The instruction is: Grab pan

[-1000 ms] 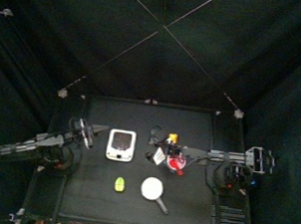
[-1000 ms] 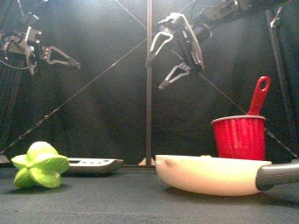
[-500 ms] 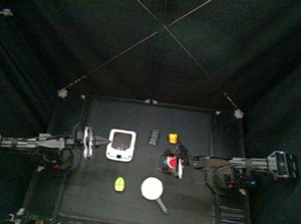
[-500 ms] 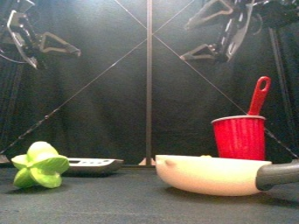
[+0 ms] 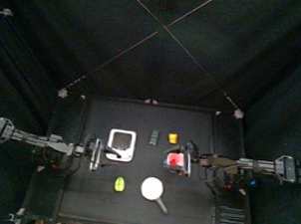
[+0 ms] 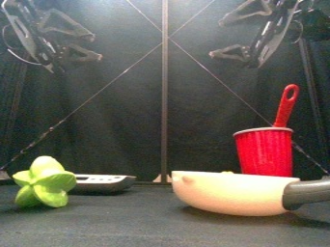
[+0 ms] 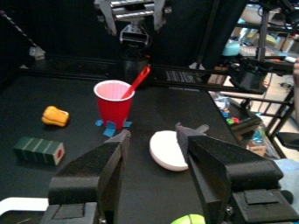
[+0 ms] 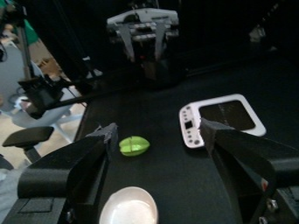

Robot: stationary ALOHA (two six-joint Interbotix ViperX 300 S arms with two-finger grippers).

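Left gripper (image 7: pixel 156 188): two black jaws spread wide, nothing between them, held above the table. Seen past the jaws in the left wrist view: the small round cream toy frying pan (image 7: pixel 170 150) lying on the black table (image 7: pixel 70 96), and beyond it the red ribbed plastic cup (image 7: pixel 114 100) with a red utensil handle (image 7: pixel 139 77) sticking out at a slant. A small blue piece (image 7: pixel 114 131) lies at the cup's foot. A small orange-yellow toy (image 7: pixel 54 115) and a green rectangular block with a red end (image 7: pixel 38 150) sit well apart from the cup.

Right gripper (image 8: pixel 155 179): jaws likewise apart and empty, raised off the table. Its wrist view shows the pan (image 8: pixel 128 210) low between the jaws, a green star-shaped toy fruit (image 8: pixel 135 145) further off, and a white rectangular device (image 8: pixel 215 118) with a dark screen to one side.

Top view: left gripper (image 5: pixel 94 152) sits just left of the white device (image 5: pixel 122 145); right gripper (image 5: pixel 197 163) just right of the red cup (image 5: pixel 178 162). Pan (image 5: pixel 153 189) lies near the table's front edge, between the arms, handle pointing toward the front right; the green fruit (image 5: pixel 118 185) lies just to its left. Neither gripper touches the pan.

Front view: pan (image 6: pixel 233 192) large at front right, red cup (image 6: pixel 264 151) behind it, green fruit (image 6: pixel 42 182) at left; both grippers high, left (image 6: pixel 45 39), right (image 6: pixel 264 34).
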